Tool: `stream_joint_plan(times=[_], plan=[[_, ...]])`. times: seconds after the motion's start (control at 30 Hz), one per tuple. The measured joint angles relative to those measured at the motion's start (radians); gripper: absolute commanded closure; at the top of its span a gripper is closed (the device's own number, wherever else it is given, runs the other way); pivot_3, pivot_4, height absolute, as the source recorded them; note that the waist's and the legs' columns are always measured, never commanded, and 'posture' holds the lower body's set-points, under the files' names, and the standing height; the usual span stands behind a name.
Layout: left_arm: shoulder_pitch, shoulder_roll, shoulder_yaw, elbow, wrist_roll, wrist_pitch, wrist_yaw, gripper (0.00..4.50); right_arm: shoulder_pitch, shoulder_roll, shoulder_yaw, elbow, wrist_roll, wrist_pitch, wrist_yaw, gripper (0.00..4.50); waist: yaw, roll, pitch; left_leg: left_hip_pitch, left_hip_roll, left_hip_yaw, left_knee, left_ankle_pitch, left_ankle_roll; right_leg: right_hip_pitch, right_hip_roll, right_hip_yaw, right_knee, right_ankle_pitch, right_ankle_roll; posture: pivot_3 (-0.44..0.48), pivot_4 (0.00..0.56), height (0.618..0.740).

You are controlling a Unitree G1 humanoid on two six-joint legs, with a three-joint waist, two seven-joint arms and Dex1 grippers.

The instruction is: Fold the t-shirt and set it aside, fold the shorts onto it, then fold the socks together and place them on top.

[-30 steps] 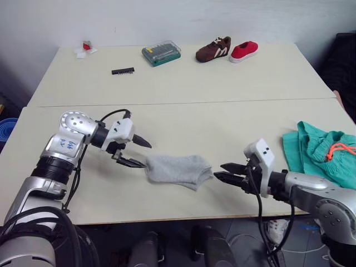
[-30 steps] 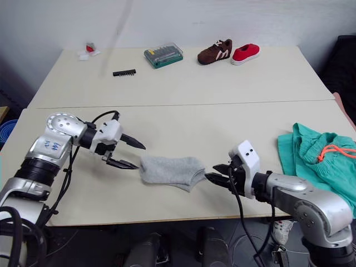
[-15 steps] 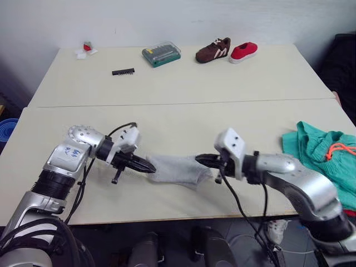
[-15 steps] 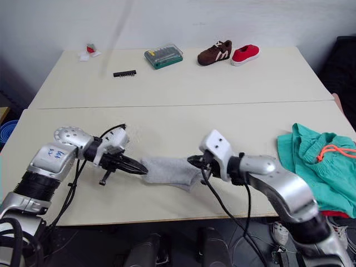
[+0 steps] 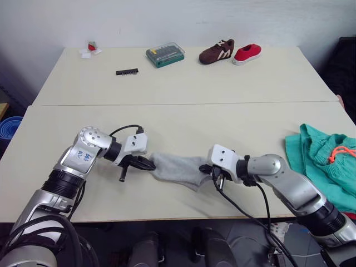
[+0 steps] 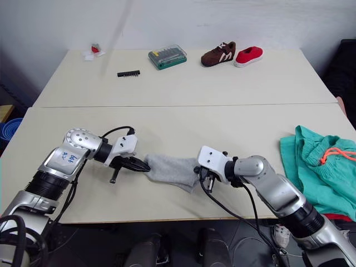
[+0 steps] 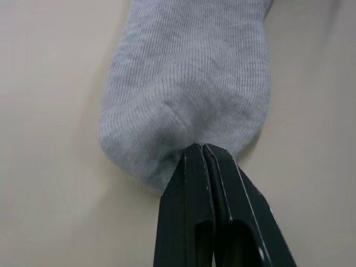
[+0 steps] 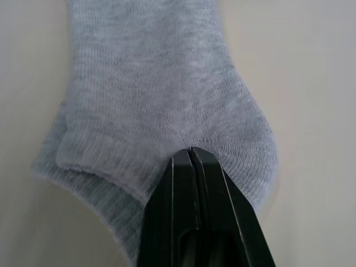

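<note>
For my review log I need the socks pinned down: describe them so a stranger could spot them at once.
On the nearer of the two pale tables, look at the front middle, between the two robot arms. The socks lie there flat, the left hand shut on one end and the right hand on the other. They are the plain light grey knit piece, unlike the teal-green shorts at the right edge.

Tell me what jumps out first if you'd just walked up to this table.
The grey socks lie near the front edge of the table, pinched at opposite ends by the left gripper and right gripper, both shut on them. The teal shorts sit crumpled at the right edge.
</note>
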Motion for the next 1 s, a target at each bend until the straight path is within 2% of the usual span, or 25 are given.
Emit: stream_joint_plan(times=[0.1,0.17,0.27,0.37,0.47,0.57,0.6,0.7,0.83,1.0], plan=[[0.002,0.047,0.049,-0.017,-0.059,0.121,-0.051,4.44,0.042,0.044,-0.047,-0.012,0.015,0.022,-0.023,4.50,-0.001,0.000,0.000,-0.001,0.000,0.000,0.000,0.000,0.000,-0.001,0.000,0.000,0.001,0.000,0.000,0.000,0.150,0.740],[-0.009,0.044,0.095,-0.049,-0.140,0.227,-0.079,4.44,0.043,0.060,-0.059,-0.020,0.018,0.046,-0.029,4.50,0.000,0.000,0.000,-0.001,0.000,-0.001,0.001,0.000,0.000,0.000,0.000,0.000,0.000,0.000,0.000,0.000,0.150,0.740],[-0.073,-0.017,0.143,-0.104,-0.245,0.373,-0.075,4.44,0.045,0.065,-0.068,-0.028,0.017,0.072,-0.032,4.50,0.015,0.000,0.000,-0.002,0.000,-0.001,0.002,0.000,0.000,0.000,0.000,0.000,0.001,0.000,0.000,0.000,0.150,0.740],[-0.117,-0.075,0.125,-0.145,-0.254,0.427,-0.030,4.44,0.046,0.066,-0.069,-0.037,0.014,0.081,-0.029,4.50,0.016,0.000,0.000,-0.001,-0.001,-0.001,0.002,0.000,0.000,0.000,0.000,0.000,0.001,0.000,0.001,0.000,0.150,0.740],[-0.105,-0.086,0.020,-0.139,-0.177,0.385,-0.011,4.44,0.047,0.064,-0.069,-0.044,0.007,0.081,-0.022,4.50,0.010,0.000,0.000,-0.001,0.000,0.001,0.001,0.001,-0.001,0.000,0.002,0.001,0.001,0.000,0.000,0.000,0.150,0.740],[-0.081,-0.086,-0.106,-0.067,-0.021,0.223,0.031,4.44,0.053,0.050,-0.071,-0.054,0.002,0.081,-0.014,4.50,0.012,0.000,0.000,0.000,0.001,0.001,0.001,0.001,-0.002,-0.001,0.002,0.000,0.001,-0.001,-0.001,0.000,0.150,0.740],[-0.083,-0.097,-0.118,-0.033,-0.001,0.175,0.047,4.44,0.064,0.039,-0.075,-0.064,0.002,0.081,-0.010,4.50,0.015,0.000,0.000,-0.001,0.001,0.000,0.001,0.001,-0.002,-0.001,0.002,0.000,0.001,-0.001,-0.001,0.000,0.150,0.740],[-0.127,-0.147,-0.120,0.044,0.061,0.066,0.125,4.44,0.094,-0.015,-0.090,-0.103,0.005,0.088,0.018,4.50,0.031,-0.001,-0.001,-0.001,0.000,-0.002,0.002,0.000,0.001,0.001,0.000,-0.001,0.000,0.000,-0.001,0.000,0.150,0.740],[-0.124,-0.153,-0.103,0.072,0.070,0.012,0.135,4.44,0.130,-0.047,-0.141,-0.145,0.037,0.128,0.043,4.50,0.032,-0.002,-0.002,0.000,0.000,-0.002,0.002,-0.001,0.002,0.001,-0.001,0.000,0.000,0.001,-0.001,0.000,0.150,0.740],[-0.083,-0.159,-0.052,0.057,0.057,0.036,0.136,4.44,0.049,0.044,-0.206,-0.148,0.112,0.212,0.013,4.50,0.024,-0.002,-0.002,0.000,0.000,-0.003,0.002,0.000,0.000,0.001,-0.001,-0.001,0.002,0.001,-0.001,0.000,0.150,0.740]])
